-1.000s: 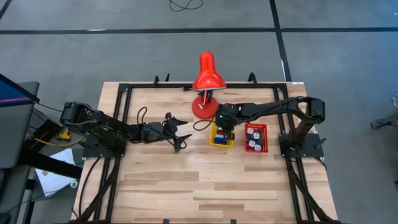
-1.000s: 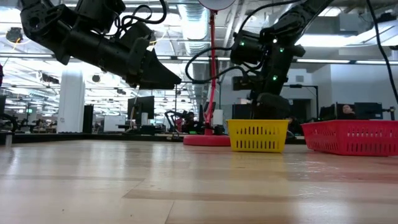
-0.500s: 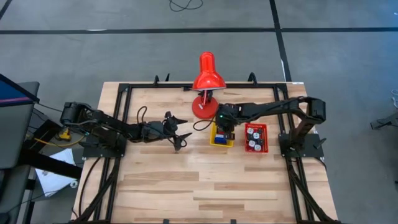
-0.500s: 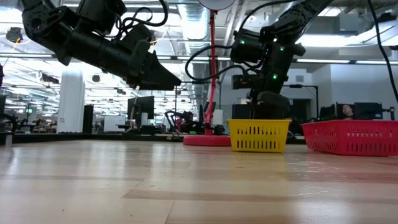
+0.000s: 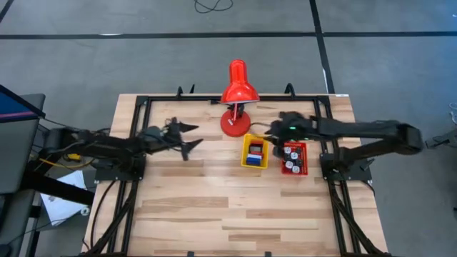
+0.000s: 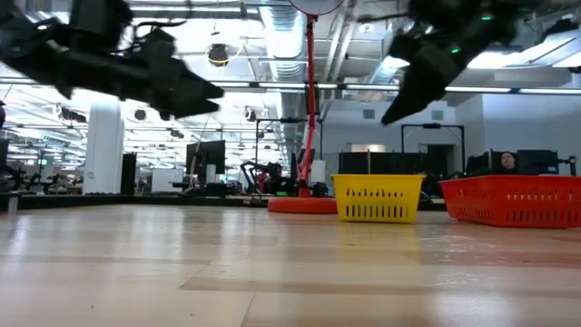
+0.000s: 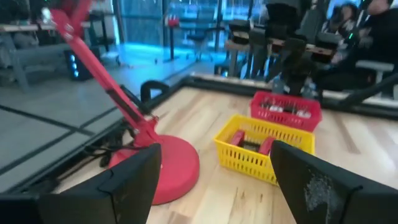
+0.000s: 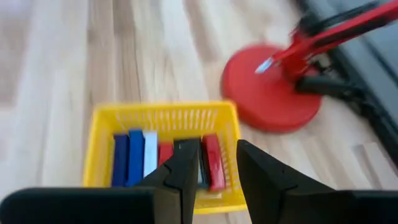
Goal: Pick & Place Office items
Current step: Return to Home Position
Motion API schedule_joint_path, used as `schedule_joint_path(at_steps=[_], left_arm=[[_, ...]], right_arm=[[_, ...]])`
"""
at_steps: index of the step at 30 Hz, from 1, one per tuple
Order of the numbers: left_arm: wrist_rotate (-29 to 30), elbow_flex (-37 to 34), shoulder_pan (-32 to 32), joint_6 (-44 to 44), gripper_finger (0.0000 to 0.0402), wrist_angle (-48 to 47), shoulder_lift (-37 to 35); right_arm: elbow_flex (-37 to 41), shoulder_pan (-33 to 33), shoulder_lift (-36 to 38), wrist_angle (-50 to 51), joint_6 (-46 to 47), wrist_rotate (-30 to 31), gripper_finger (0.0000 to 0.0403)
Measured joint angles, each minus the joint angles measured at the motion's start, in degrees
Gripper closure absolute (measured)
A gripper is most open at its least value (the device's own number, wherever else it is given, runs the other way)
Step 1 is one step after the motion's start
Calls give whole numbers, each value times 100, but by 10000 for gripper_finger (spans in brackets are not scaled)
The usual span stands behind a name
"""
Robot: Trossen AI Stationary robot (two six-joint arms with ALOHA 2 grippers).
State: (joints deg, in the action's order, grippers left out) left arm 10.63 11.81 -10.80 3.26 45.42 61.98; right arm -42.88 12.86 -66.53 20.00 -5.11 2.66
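The office items lie in two trays. Red, blue and white flat blocks [image 8: 146,158] fill the yellow tray [image 5: 255,153]. Small black and white cube-like bits [image 5: 291,158] sit in the red tray [image 5: 293,158]. My right gripper [image 8: 217,158] hangs open and holds nothing, above the table just beyond the far edges of the two trays [image 5: 275,130]. My left gripper [image 5: 187,137] is wide open and bare, above the table left of the lamp, with its fingers pointing toward the trays [image 7: 211,177].
A big red desk lamp stands by its round base [image 5: 234,123] just beyond the yellow tray, its shade [image 5: 238,84] toward the far edge. A black frame rail [image 5: 214,100] runs around the table. Bare wood spreads across the near half [image 5: 228,207].
My right gripper has risen out of the yellow tray and drawn back toward the table's right and far edges. My left gripper has pulled back toward the left and far edges, staying open. The trays and the pieces in them have kept their places.
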Motion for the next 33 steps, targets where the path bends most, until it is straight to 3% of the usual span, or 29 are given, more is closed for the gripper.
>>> schedule_joint_path(at_steps=[5,9,13,20,23,26,29,33], left_arm=[[-260,-712,-398,6,105,-86,-1311],[-822,-819,-813,3,105,-701,-2054],[-1355,-816,-1349,98,105,-1271,-2472],[-1576,-817,-1814,493,105,-1809,-2807],[-1539,-869,-1665,640,105,-1727,-2833],[-980,-1143,-1354,736,105,-1292,-2828],[-396,-1140,-1016,570,105,-1431,-2874],[-207,-1140,-803,336,105,-1572,-2925]], right_arm=[[1318,32,1593,-1323,392,-18,300],[2124,102,2466,-2289,518,-135,300],[2592,178,3051,-2764,659,-125,300],[3163,191,3508,-3324,903,-129,300],[3422,193,3596,-3701,925,-125,300],[3610,195,3629,-4028,966,-123,300],[3835,200,3631,-4430,965,-120,300],[3951,203,3696,-4449,968,-127,300]])
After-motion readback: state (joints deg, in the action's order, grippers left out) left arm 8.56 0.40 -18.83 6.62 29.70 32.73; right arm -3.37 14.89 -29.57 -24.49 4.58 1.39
